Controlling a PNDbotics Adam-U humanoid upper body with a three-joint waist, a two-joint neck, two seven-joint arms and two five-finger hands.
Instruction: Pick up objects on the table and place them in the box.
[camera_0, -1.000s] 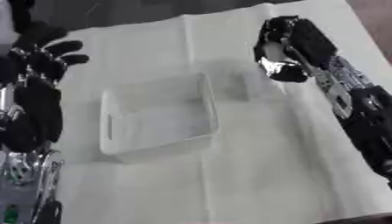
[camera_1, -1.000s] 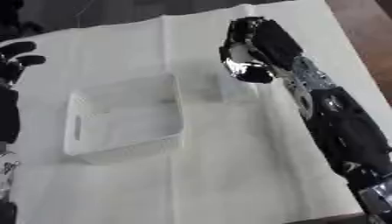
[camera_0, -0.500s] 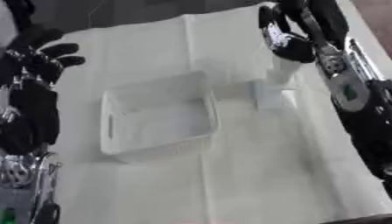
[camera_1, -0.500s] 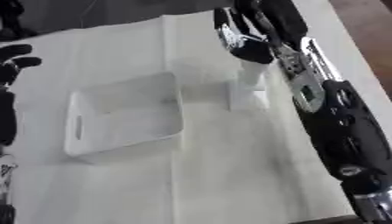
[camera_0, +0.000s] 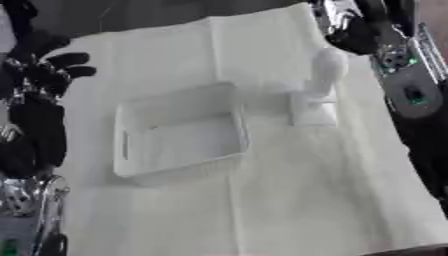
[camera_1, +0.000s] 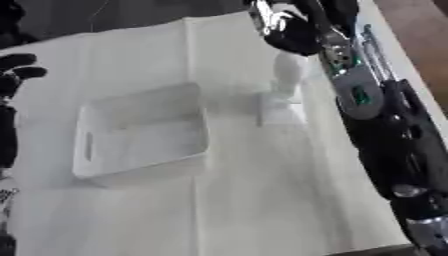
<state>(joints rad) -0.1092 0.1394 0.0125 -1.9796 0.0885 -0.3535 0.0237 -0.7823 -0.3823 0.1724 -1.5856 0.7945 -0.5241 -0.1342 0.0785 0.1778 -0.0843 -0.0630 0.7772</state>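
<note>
Overhead, your right hand (camera_1: 293, 31) hangs with fingers curled, gripping nothing, just above the rounded top of the white upright object (camera_1: 282, 92) on its flat base. Beside that stands the empty white plastic box (camera_0: 179, 131). Next: descend and grasp. Your left hand (camera_0: 45, 75) idles, fingers spread.

A matt white cloth (camera_0: 289, 190) with soft fold creases covers the counter; left of a smooth, pale white object (camera_0: 317, 92), the white box (camera_0: 179, 132) looks like matt plastic; right robot hand (camera_1: 293, 30) glossy black.
</note>
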